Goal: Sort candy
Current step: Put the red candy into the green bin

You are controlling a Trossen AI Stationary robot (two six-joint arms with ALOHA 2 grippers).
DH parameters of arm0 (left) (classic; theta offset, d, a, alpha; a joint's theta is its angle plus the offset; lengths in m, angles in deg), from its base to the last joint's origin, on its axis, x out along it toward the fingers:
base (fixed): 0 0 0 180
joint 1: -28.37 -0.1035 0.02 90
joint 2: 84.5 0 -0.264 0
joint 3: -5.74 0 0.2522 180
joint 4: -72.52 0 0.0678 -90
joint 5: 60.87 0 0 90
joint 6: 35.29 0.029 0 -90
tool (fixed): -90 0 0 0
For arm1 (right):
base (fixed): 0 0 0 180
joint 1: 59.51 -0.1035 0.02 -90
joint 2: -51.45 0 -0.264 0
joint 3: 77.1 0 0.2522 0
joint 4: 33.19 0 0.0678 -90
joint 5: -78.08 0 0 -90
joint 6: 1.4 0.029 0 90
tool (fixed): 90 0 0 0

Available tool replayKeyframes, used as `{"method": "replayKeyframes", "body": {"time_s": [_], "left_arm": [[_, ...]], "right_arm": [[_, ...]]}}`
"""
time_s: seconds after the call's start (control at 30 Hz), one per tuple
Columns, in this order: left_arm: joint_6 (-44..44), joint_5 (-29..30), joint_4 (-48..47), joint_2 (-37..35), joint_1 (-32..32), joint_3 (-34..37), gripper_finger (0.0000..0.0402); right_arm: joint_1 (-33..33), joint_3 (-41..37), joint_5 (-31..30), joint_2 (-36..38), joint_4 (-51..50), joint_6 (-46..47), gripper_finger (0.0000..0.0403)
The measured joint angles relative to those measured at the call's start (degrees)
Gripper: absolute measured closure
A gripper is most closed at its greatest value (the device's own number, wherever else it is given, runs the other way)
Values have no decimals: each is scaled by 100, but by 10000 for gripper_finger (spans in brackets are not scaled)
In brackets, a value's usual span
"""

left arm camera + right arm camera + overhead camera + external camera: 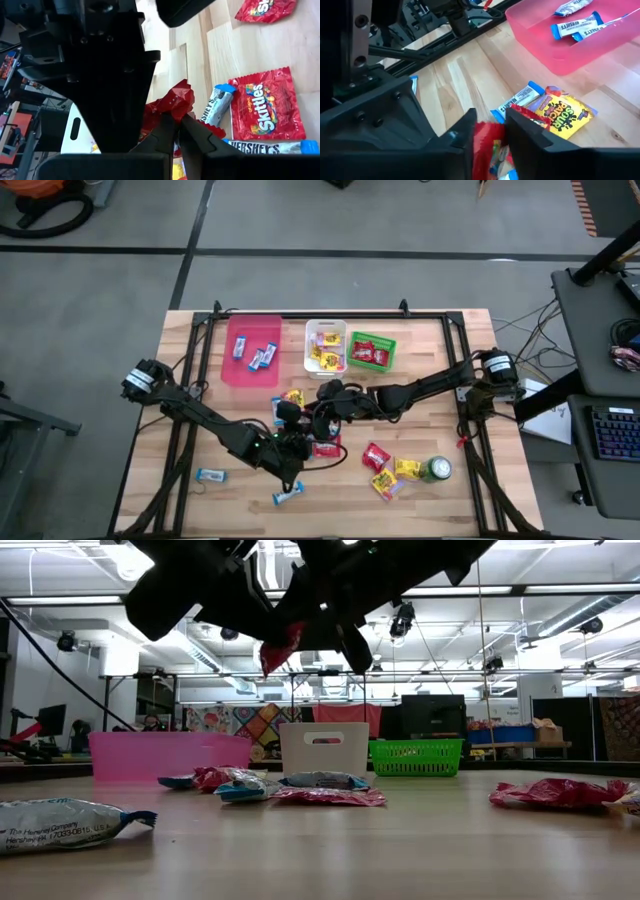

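Candy is being sorted on a wooden table [440, 420], and both grippers are being held close together above its middle. A crumpled red packet [172, 102] is being pinched at its edge by the clenched fingers of the left gripper [179, 131] and is being held in the air, clear of the table, as the low view shows [282, 648]. A red packet [490, 147] is also being gripped between the fingers of the right gripper [491, 131]; whether both grippers are clamped on one and the same packet cannot be told.

Three bins are being kept at the far side of the table: a pink bin [251, 370] with blue-and-silver bars [262, 357] in it, a white bin [326, 328] with yellow packets [327, 360], and a green basket [372, 337] with red packets [368, 354]. Loose candy is lying across the table: a flat red Skittles packet [265, 102] beneath the grippers, a blue-and-silver bar [216, 104] just beside it, a yellow Sour Patch packet [566, 112] near the pink bin, and more red and yellow packets by a green can [436, 470] near the front edge.
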Motion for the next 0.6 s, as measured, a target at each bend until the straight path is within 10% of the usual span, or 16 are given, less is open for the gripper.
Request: {"method": "replayKeyframes", "body": {"time_s": [0.2, 0.6], "left_arm": [[0, 10, 0, 0, -11, 0, 400], [-199, 11, -12, -4, -20, 0, 350]], "right_arm": [[-2, 0, 18, 0, -6, -148, 384], [11, -2, 19, 0, -4, -253, 394]]}}
